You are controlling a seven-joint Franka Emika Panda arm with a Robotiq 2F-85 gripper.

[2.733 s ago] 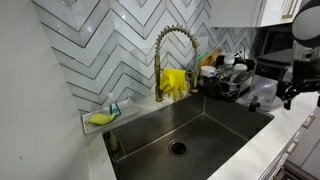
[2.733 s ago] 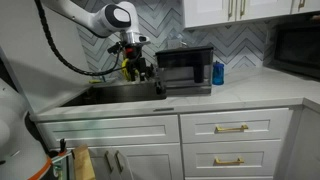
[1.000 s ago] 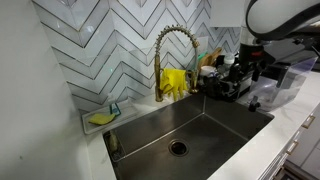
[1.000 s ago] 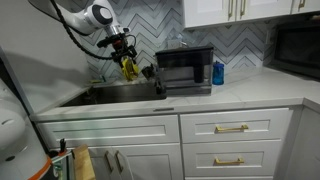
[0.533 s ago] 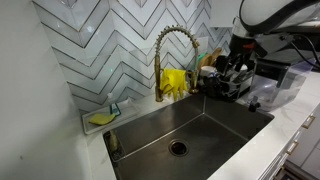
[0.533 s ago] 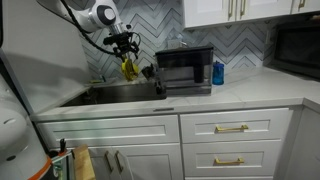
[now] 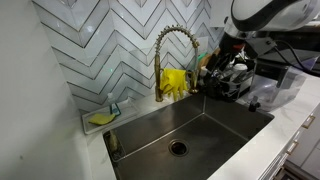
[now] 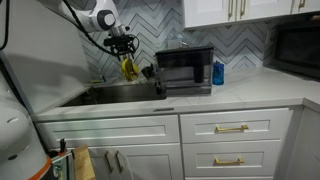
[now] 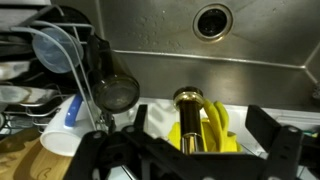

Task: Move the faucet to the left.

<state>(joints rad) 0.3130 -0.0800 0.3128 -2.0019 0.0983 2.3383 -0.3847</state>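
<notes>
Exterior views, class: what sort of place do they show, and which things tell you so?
Most likely a home kitchen: a deep stainless-steel sink with a tall brass-gold gooseneck faucet behind it, a black microwave oven, and white cabinet drawers below.

- One faucet (image 7: pixel 172 52) is showing in the frame.
- One sink (image 7: pixel 220 125) is showing, and it is carrying one drain (image 7: pixel 178 147).
- One bunch of yellow gloves (image 7: pixel 176 82) is hanging; the glove count is not resolving.
- One yellow sponge (image 7: pixel 100 118) is lying in one holder.
- One dish rack (image 7: pixel 232 85) is sitting there; its contents are blurring together, so no count.
- One microwave (image 8: pixel 183 70) and one blue bottle (image 8: pixel 218 72) are standing.
- Two brass drawer pulls (image 8: pixel 232 128) are showing.
- One gripper (image 9: pixel 190 155) is showing.
</notes>
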